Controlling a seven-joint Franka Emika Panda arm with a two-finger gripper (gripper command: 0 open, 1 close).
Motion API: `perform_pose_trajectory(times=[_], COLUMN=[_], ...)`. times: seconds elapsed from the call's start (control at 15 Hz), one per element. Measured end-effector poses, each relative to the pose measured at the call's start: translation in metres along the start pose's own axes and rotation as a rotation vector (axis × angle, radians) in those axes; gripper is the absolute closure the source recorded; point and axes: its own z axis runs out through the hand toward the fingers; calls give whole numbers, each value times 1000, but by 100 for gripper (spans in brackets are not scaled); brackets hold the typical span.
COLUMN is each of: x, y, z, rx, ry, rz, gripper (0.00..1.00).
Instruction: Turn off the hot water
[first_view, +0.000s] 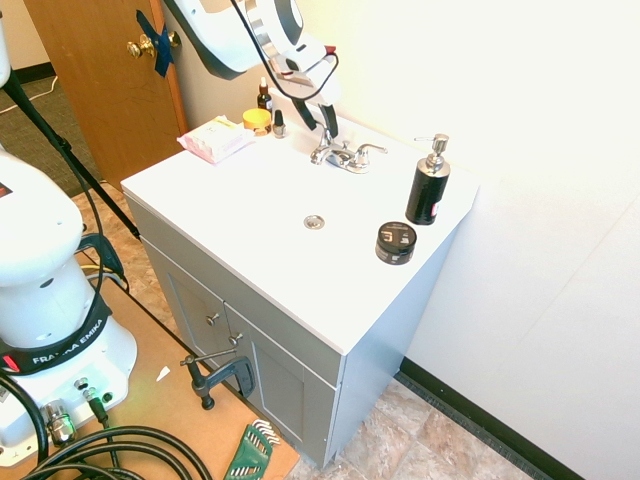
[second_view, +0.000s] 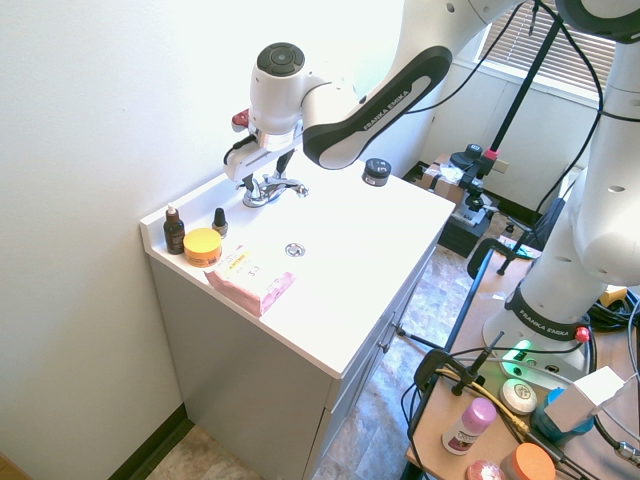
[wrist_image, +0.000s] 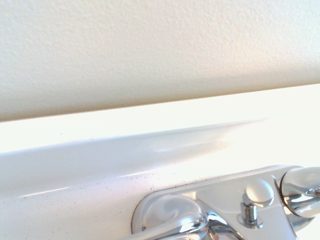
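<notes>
Hot-water lever (first_view: 322, 150) at sink counter's (first_view: 240, 190) back edge, beside spout. Gripper (first_view: 318, 122) hanging directly above, ready for pushing. Finger spacing: fully open.

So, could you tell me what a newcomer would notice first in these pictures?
Probably the white arm leaning over the vanity, its pincer poised right above the chrome faucet at the back wall. Next, the black soap dispenser and black jar stand out against the white countertop.

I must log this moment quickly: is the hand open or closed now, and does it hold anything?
Hand: fingers apart, open, at the faucet's hot water handle, holding nothing.
</notes>
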Motion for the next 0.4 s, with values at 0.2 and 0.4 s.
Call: perform_pose_trajectory(times=[0.2, 0.4], x=[13, 16], y=[15, 59], z=[-20, -43], rx=[10, 10], ry=[-97, -193], rz=[-15, -18], gripper=[0, 0])
